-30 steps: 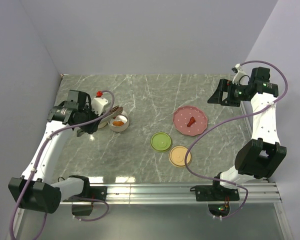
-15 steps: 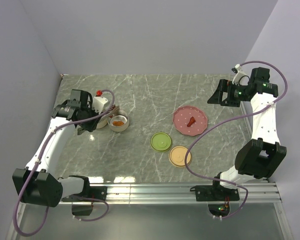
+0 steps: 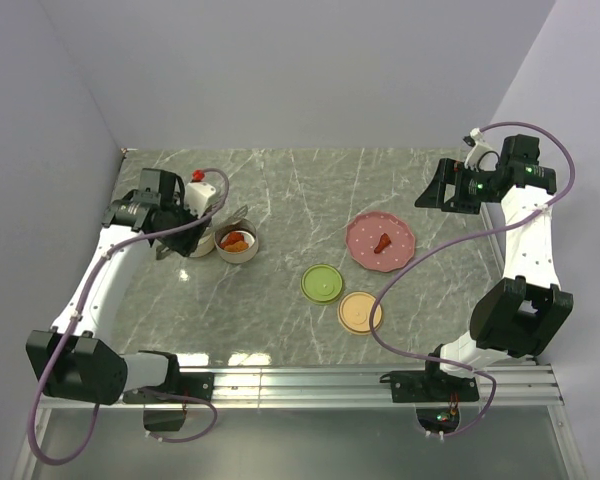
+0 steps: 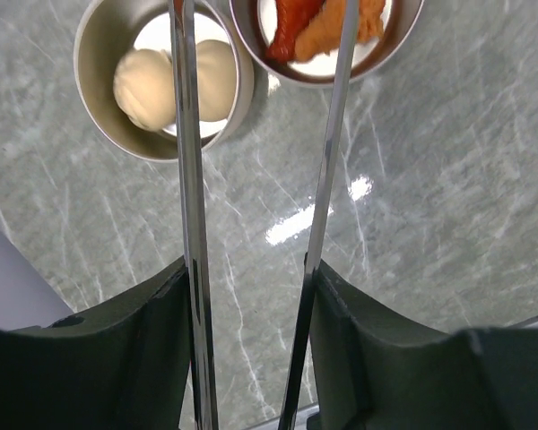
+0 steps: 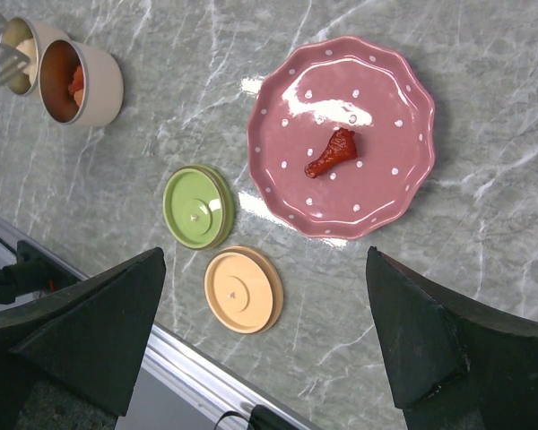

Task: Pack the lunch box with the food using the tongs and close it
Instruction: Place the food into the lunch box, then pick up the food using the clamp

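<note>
My left gripper (image 4: 251, 300) is opening on the tongs (image 4: 185, 179), whose two silver arms run apart from between my fingers (image 4: 377, 358) out over the lunch box. The lunch box is two round steel cups: one (image 4: 91, 85) holds two beige balls (image 4: 142, 88), the other (image 4: 403, 31) holds red-orange chunks (image 4: 336, 22). In the top view the left gripper (image 3: 185, 238) sits just left of the cups (image 3: 237, 245). One red-orange chunk (image 5: 333, 154) lies on the pink dotted plate (image 5: 403, 98). My right gripper (image 5: 269, 340) hangs open high above the plate, holding nothing.
A green lid (image 3: 322, 282) and an orange lid (image 3: 360, 312) lie flat near the middle front, left of and below the plate (image 3: 405, 232). Walls enclose the table at the back and both sides.
The left wrist has moved only slightly and stays just left of the cups, still holding the tongs. The right arm has not moved.
</note>
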Available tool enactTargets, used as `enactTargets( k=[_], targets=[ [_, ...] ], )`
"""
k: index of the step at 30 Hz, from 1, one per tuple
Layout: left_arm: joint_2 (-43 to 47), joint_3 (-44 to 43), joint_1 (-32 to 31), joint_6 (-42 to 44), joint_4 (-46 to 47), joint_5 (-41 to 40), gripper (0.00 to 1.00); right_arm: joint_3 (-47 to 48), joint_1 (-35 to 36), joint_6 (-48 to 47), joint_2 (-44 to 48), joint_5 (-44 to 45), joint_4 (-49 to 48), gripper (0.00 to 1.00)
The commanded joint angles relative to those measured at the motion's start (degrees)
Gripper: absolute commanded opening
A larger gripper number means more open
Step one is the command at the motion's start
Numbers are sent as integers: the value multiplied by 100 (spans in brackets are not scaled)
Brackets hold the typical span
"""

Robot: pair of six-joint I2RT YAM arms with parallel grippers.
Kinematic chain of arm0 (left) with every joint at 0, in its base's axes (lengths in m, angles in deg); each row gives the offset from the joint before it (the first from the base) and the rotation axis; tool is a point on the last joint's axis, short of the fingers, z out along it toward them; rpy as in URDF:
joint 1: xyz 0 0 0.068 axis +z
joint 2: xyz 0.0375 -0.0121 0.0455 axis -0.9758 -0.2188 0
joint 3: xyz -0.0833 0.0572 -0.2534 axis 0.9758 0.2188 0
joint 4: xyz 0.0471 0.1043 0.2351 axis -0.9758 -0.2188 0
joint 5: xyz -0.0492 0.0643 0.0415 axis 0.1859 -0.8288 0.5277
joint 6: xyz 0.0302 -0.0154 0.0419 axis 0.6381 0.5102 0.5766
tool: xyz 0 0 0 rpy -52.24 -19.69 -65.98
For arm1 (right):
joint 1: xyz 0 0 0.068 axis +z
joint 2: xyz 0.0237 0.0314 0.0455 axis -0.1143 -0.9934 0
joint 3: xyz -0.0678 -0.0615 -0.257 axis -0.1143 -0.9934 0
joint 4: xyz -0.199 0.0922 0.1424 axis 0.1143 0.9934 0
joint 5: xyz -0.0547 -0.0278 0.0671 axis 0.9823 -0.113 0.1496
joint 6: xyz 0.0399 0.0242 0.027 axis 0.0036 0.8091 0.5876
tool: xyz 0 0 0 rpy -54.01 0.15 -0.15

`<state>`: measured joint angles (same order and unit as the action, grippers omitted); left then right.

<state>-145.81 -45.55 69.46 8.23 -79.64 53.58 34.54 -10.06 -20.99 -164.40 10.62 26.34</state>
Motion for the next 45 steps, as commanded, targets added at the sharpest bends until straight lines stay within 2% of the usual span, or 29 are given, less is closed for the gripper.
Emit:
enactTargets(
  k=[1, 5, 8, 15, 18, 22, 31, 38, 45],
  targets=[
    [3, -597, 8, -153, 1, 307, 53, 11, 36, -31, 95, 11, -117, 100],
    [-190, -1037, -229, -206, -61, 510, 54, 46, 36, -13, 95, 20, -117, 100],
    [-506, -1371, -738, -390, -35, 422, 55, 73, 45, 48, 113, 55, -143, 100],
    [-1605, -2285, -2485, -996, 246, 246, 56, 380, 10, 171, -72, 459, 6, 100],
    [-2132, -2636, -2908, -1320, 369, 272, 56, 477, -78, 172, -45, 521, 59, 100],
    [-2914, -3023, -3261, -1664, 615, 273, 56, 635, -201, 189, -133, 574, 120, 100],
    [-4259, -3850, -4035, -1682, 721, -122, 56, 662, -342, 119, -186, 469, 252, 100],
    [-4805, -4008, -4290, -1682, 1108, -413, 56, 635, -368, 66, -221, 319, 279, 100],
    [-5288, -4447, -4430, -1612, 1081, -563, 53, 521, -403, 22, -151, 275, 261, 100]
  ],
)
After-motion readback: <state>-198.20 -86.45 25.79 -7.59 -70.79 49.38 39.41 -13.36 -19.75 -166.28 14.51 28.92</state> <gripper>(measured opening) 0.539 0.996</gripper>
